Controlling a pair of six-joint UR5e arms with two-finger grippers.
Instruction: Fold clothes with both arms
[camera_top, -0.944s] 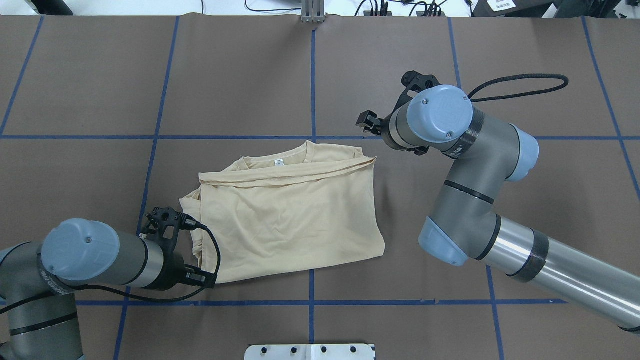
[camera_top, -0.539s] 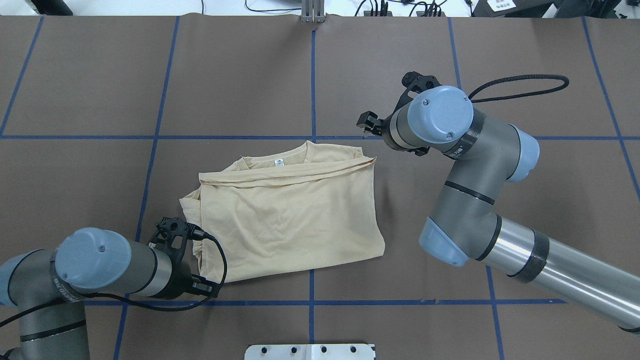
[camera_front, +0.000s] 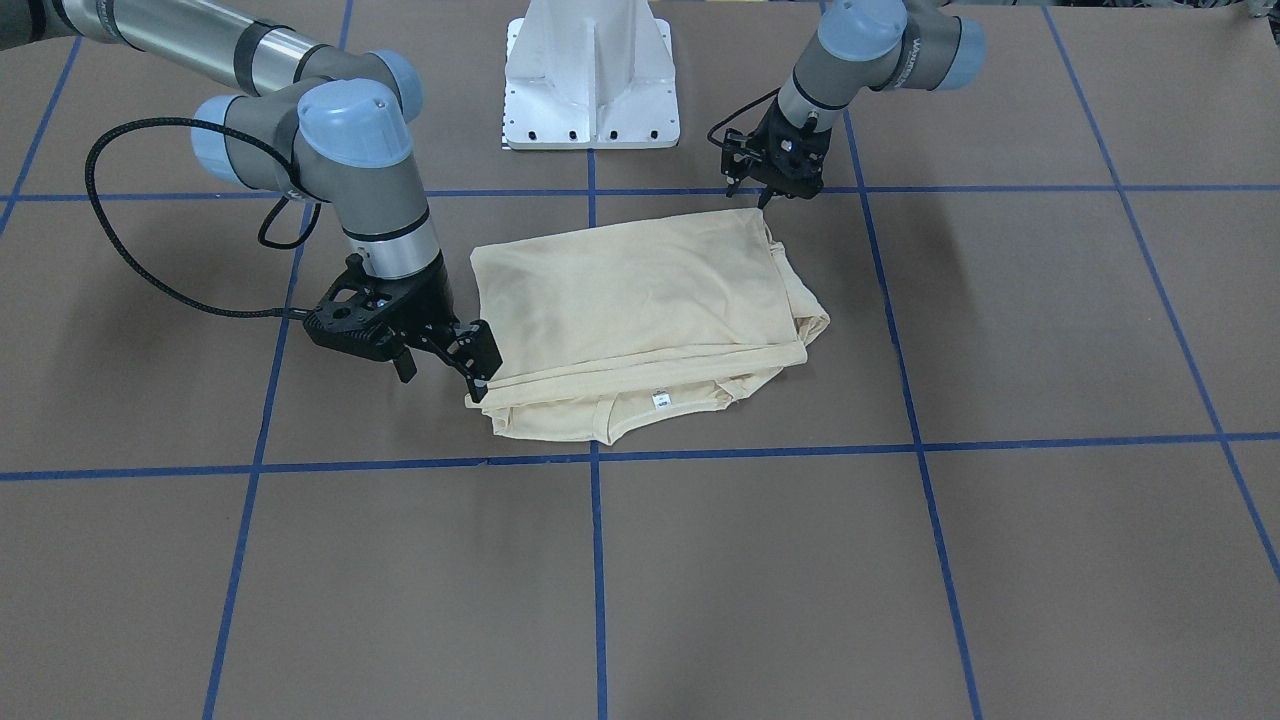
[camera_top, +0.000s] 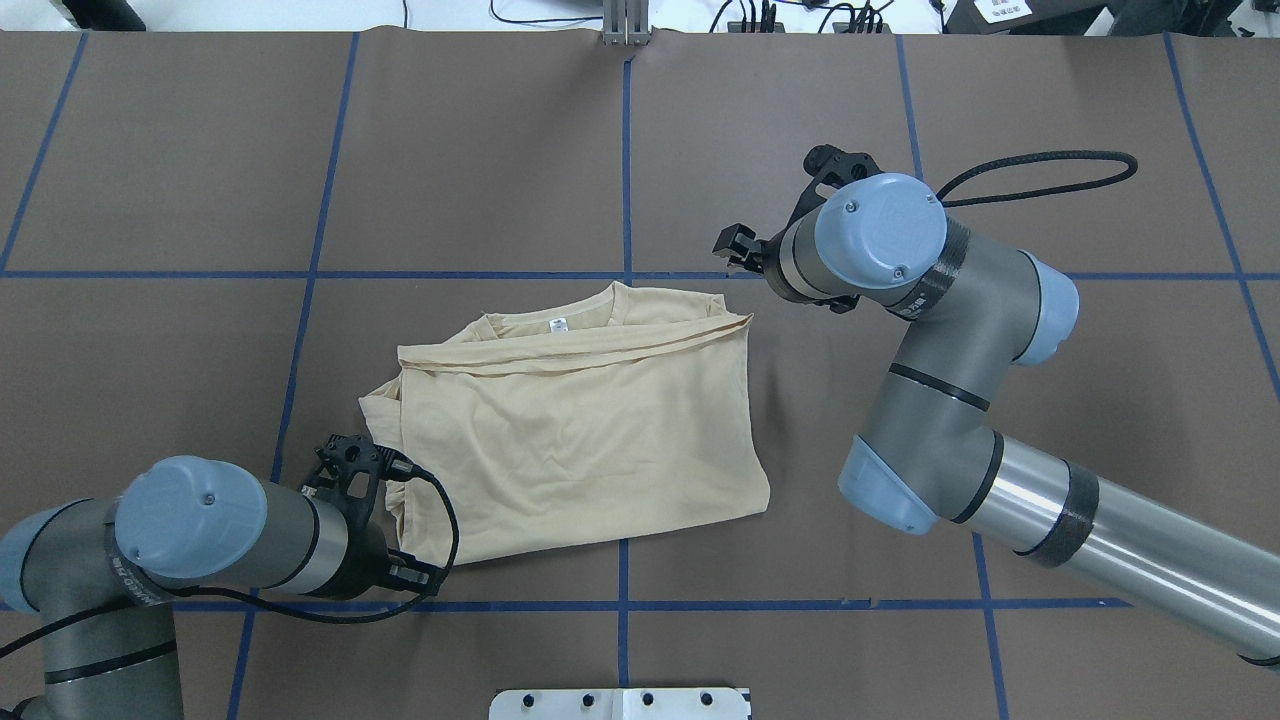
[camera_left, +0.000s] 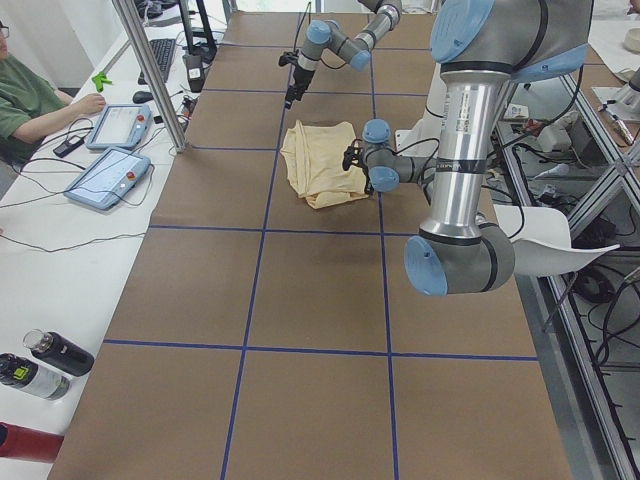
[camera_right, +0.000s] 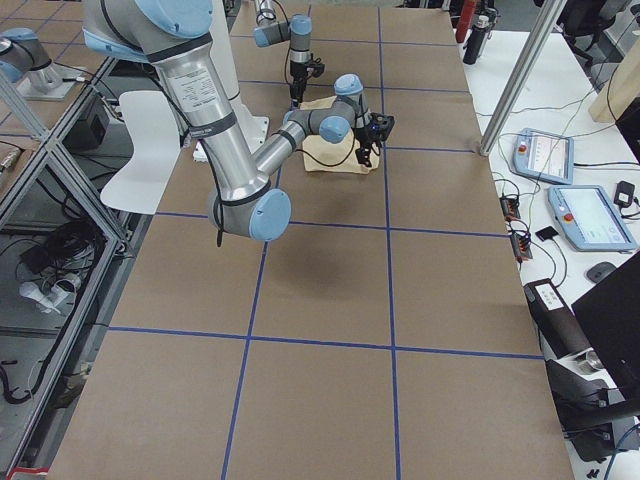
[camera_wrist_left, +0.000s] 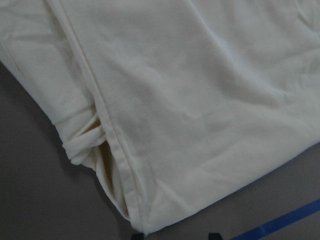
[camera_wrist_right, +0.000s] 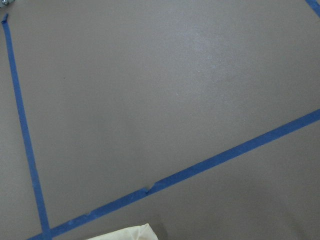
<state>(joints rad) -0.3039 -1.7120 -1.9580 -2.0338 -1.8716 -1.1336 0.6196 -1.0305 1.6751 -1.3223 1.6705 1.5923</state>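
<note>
Left gripper (camera_front: 767, 197): jaws parted, set at the near left corner of the shirt (camera_top: 570, 440) — brought there from farther up its left edge within the last second. Right gripper (camera_front: 479, 378): jaws open; held unmoved at the shirt's far right corner. The shirt is laid folded and flat between them. A corner pinch is judged imminent.
</note>
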